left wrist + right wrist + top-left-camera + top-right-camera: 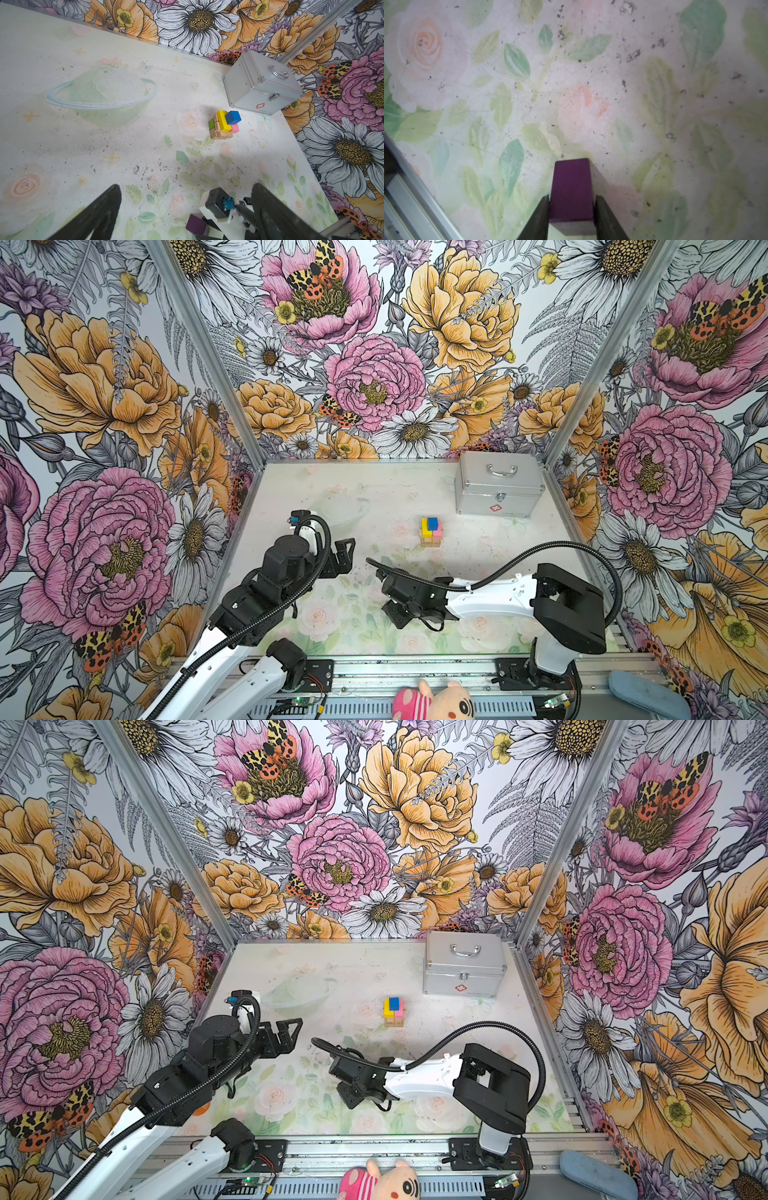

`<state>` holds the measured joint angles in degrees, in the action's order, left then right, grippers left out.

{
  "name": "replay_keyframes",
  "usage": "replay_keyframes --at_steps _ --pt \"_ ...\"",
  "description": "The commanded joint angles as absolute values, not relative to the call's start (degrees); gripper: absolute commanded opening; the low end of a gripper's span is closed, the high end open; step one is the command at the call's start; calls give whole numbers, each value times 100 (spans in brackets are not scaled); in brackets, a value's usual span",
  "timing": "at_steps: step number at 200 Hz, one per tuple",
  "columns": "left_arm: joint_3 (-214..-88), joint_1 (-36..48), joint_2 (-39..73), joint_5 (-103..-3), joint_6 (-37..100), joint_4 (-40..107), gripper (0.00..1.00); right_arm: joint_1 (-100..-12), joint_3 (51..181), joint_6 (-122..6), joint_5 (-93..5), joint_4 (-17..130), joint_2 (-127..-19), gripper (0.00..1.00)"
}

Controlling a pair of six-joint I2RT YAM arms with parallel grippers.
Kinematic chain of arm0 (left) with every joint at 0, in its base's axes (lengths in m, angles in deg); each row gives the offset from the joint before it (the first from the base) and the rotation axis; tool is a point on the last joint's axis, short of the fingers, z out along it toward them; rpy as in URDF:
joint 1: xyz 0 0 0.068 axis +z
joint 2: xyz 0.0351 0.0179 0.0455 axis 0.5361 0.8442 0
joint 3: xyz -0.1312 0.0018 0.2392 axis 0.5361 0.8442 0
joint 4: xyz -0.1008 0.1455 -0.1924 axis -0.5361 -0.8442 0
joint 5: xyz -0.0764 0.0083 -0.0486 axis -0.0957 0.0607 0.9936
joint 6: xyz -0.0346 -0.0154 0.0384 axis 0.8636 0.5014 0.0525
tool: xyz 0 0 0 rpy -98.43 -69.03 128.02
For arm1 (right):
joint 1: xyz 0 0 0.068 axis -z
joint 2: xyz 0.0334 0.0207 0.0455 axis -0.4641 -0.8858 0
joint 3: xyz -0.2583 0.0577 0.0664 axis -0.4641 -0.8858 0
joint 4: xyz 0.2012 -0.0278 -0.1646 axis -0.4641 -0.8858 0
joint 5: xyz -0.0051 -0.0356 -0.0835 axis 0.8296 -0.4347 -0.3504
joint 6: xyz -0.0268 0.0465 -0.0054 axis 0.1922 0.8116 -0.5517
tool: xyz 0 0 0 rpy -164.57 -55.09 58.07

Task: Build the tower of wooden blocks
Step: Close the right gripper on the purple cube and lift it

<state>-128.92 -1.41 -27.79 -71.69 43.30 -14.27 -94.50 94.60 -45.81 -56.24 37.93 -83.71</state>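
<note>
The tower (431, 531) (394, 1011) stands mid-table: plain tan blocks below, a green end on one side, then yellow and pink, with a blue cube on top (232, 117). My right gripper (572, 197) is opening around a purple block (571, 191), its fingers at both sides, just above the mat. In both top views it (397, 614) (353, 1094) points down, in front of the tower, and hides the block. The left wrist view shows the purple block (196, 224) beside the right arm. My left gripper (343, 549) (186, 187) hangs open and empty, left of the tower.
A silver metal case (498, 485) (261, 87) sits at the back right, close behind the tower. A pink plush toy (432, 699) and a blue-grey pad (644, 695) lie beyond the front rail. Floral walls enclose three sides.
</note>
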Motion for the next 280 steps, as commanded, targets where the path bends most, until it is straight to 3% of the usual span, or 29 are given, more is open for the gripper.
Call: replay_keyframes --at_steps 1,80,147,280 --pt "-12845 -87 -2807 -7049 4338 -1416 99 -9500 9613 -4658 -5928 3557 -8468 38" --pt "-12823 -91 -2834 -7049 4342 -1400 99 -9509 9659 -4677 -6065 3453 -8483 41" --pt "-12810 -98 -2807 -7015 4338 -1337 99 -9490 9731 -4667 -6401 3248 -8407 33" --pt "-12560 -89 -2860 -6908 4368 -1082 99 -9189 9725 -4440 -6701 2859 -7984 30"
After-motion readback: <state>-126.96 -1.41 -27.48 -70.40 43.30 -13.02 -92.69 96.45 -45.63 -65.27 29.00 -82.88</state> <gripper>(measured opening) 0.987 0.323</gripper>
